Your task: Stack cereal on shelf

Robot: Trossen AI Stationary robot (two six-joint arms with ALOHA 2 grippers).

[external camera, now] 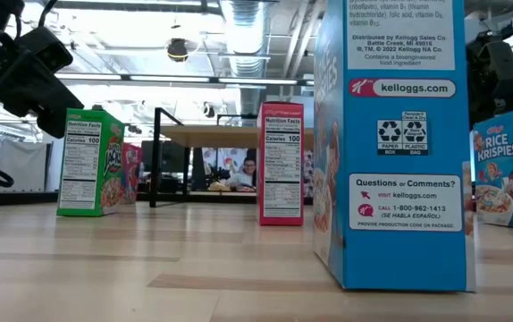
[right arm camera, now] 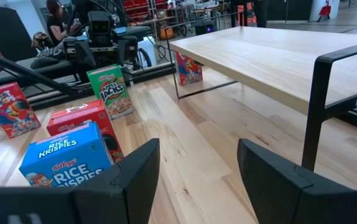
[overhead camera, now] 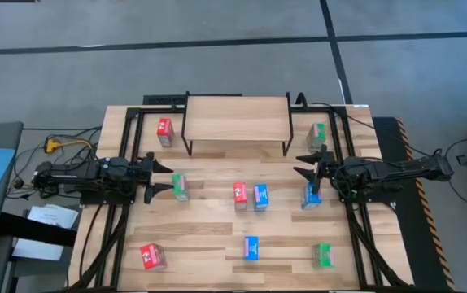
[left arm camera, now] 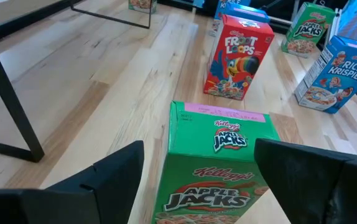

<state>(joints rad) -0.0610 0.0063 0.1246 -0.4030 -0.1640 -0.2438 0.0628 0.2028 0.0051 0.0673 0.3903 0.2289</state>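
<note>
The slatted tabletop (overhead camera: 217,224) carries the shelf (overhead camera: 237,118) at its far edge, light wooden top on black legs, with nothing on it; no stacking has yet been done.

Nine cereal boxes stand scattered on the tabletop, all apart from the shelf top. A red Froot Loops box (overhead camera: 164,131) stands just left of the shelf and a green box (overhead camera: 318,134) just right of it. A red and blue pair (overhead camera: 250,196) stands slightly apart at mid-table. Three more line the near edge.

The left gripper (overhead camera: 162,175) hovers at the left side, fingers apart, short of and above the green Apple Jacks box (left arm camera: 219,165); in the left wrist view the box stands beyond the two fingertips, not yet clamped.

The right gripper (overhead camera: 308,165) hovers at the right side, fingers apart and empty, a blue Rice Krispies box (overhead camera: 312,195) just beside it.

Assessment: the step in hand appears to be the left grasp. Recommended: centre the box between the fingers, close squarely on its narrow faces, lift clear before travelling, and approach the shelf top above its front rail.
</note>
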